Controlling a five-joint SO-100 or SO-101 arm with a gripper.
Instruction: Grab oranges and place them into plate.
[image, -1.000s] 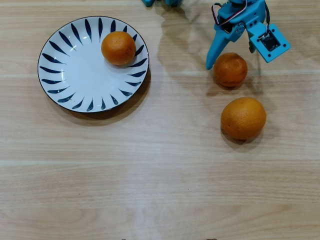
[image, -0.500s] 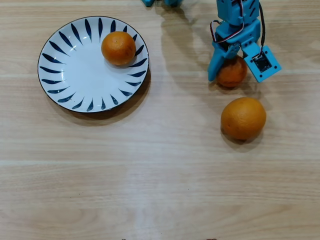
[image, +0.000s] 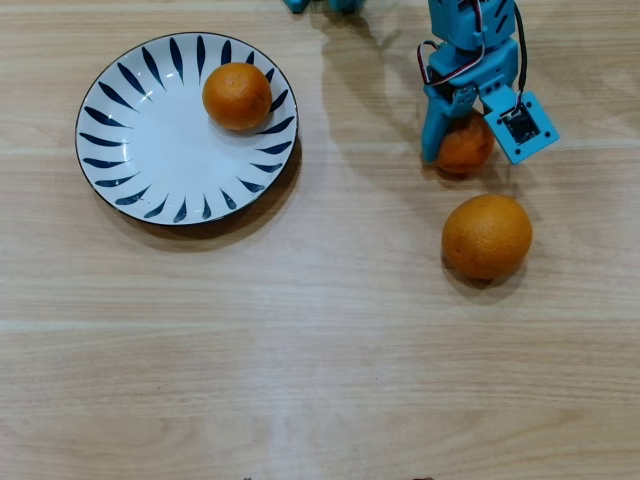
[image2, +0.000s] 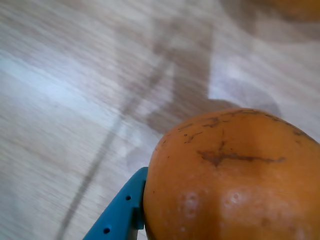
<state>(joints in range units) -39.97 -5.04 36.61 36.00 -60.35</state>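
A small deep-orange orange (image: 466, 153) lies on the wooden table at the upper right of the overhead view. My blue gripper (image: 460, 150) is down over it, shut on it, with one finger (image: 432, 135) against its left side; the other finger is hidden under the wrist camera. In the wrist view this orange (image2: 235, 185) fills the lower right, with a blue finger (image2: 117, 212) pressed to its edge. A larger, paler orange (image: 487, 236) lies just below it. Another small orange (image: 237, 96) sits on the upper right part of the white, blue-stroked plate (image: 150, 140) at the upper left.
Bare wooden tabletop (image: 320, 350) spreads between the plate and the two oranges on the right and across the whole lower half. The arm's base parts (image: 320, 5) peek in at the top edge.
The gripper has swung down over the small orange and its left finger has closed in against the fruit's side. The oranges and the plate have stayed in place.
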